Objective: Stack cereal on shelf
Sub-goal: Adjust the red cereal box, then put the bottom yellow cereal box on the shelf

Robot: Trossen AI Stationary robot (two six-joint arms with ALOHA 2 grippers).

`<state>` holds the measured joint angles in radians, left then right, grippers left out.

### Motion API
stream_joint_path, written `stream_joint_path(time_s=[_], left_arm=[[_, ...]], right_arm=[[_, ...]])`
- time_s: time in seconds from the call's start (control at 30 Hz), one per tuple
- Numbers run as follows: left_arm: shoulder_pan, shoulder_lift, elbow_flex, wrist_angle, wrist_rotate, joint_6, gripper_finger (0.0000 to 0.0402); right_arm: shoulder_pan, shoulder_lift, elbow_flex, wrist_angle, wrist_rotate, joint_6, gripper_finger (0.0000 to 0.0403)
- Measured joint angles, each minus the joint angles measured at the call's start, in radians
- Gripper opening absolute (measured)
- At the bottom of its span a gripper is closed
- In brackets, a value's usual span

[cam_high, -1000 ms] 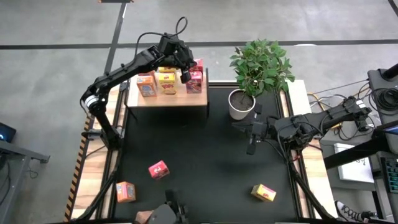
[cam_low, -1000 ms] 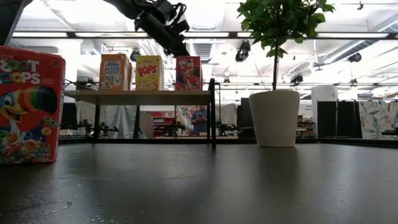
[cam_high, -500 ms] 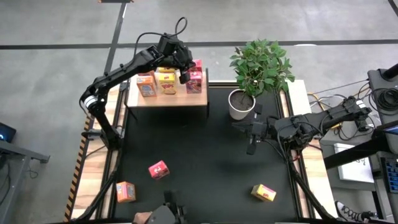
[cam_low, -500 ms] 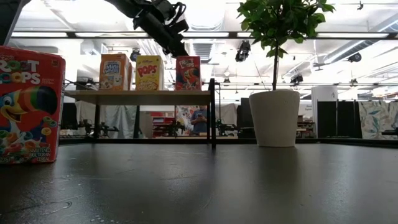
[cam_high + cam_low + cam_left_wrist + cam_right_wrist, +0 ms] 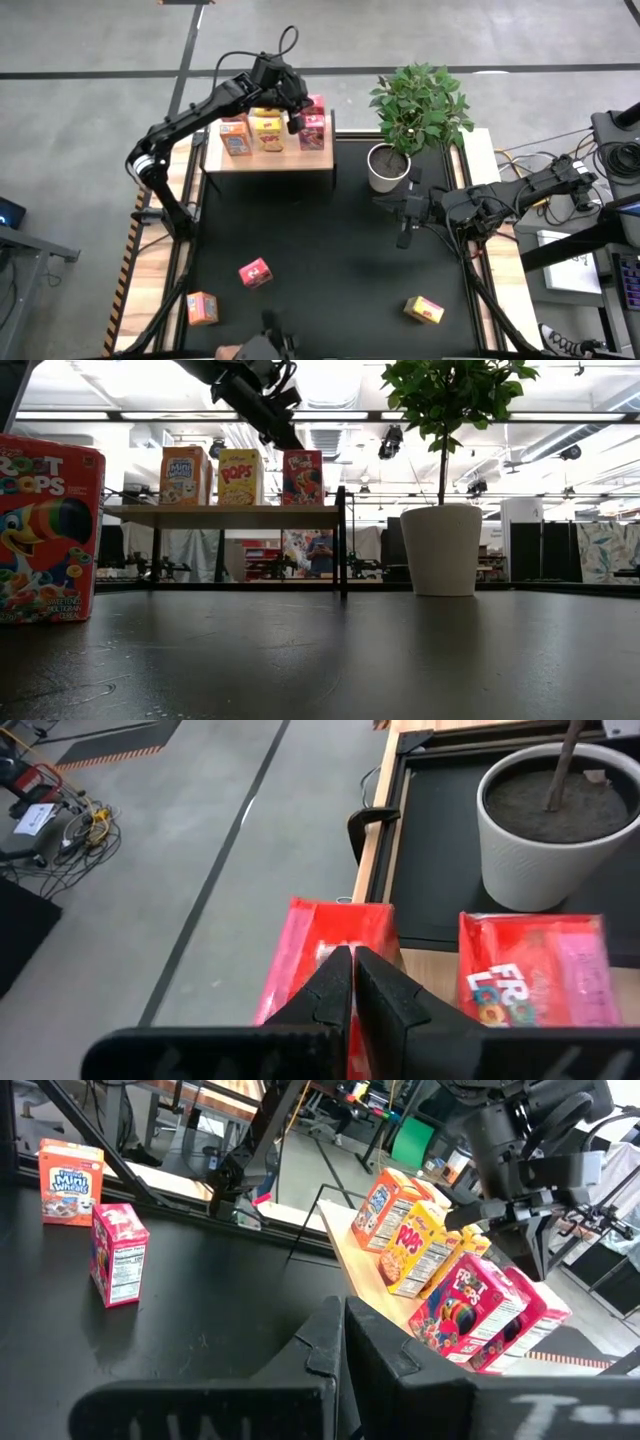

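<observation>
The left gripper [image 5: 296, 118] hovers above the red boxes at the right end of the shelf [image 5: 268, 158], its fingers pressed together on nothing. The right gripper [image 5: 403, 236] waits near the white plant pot [image 5: 384, 167], likewise closed and empty.

On the shelf stand an orange box [image 5: 236, 137], a yellow box [image 5: 268, 131] and a red box [image 5: 312, 131]; more boxes seem to sit in a row behind them, though the arm hides most of that row. Three boxes lie loose on the black table [image 5: 340, 260]: a red one [image 5: 254, 272], an orange one [image 5: 202, 308] and a yellow one [image 5: 424, 310].

These cereal boxes are likely light, thin cardboard: stiff along the edges, easily dented on the broad faces, and smooth enough to slip. A hold across the narrow sides, near the middle, would probably serve best, with modest squeeze.

The table top is matte black and slightly textured, edged by pale wooden strips. The shelf is a light board on a black frame, and a standing box there could topple if nudged. Beyond the table lies grey floor marked with dark lines, and the low view shows an open workshop with bright ceiling lights.
</observation>
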<state>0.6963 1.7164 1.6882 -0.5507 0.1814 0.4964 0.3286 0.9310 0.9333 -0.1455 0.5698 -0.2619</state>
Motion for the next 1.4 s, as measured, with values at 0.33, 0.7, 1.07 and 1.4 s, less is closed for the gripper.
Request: stream_joint_path(time_s=[0.33, 0.7, 1.07, 1.4], left_arm=[[-0.036, -0.086, 0.000, -0.043, 0.010, -0.039, 0.0000], [-0.251, -0.336, -0.134, -0.107, 0.072, -0.115, 0.0000], [-0.569, -0.678, -0.564, 0.263, 0.067, -0.284, 0.0000], [-0.668, -0.825, -0.788, 0.537, 0.062, -0.391, 0.0000]], right_arm=[[0.001, 0.000, 0.000, -0.001, 0.000, 0.054, 0.0009], [0.040, 0.025, 0.000, -0.105, -0.030, 0.335, 0.0009], [0.181, 0.151, 0.086, -0.258, -0.052, 0.701, 0.0009], [0.335, 0.439, 0.424, -0.854, -0.224, 1.201, 0.0009]])
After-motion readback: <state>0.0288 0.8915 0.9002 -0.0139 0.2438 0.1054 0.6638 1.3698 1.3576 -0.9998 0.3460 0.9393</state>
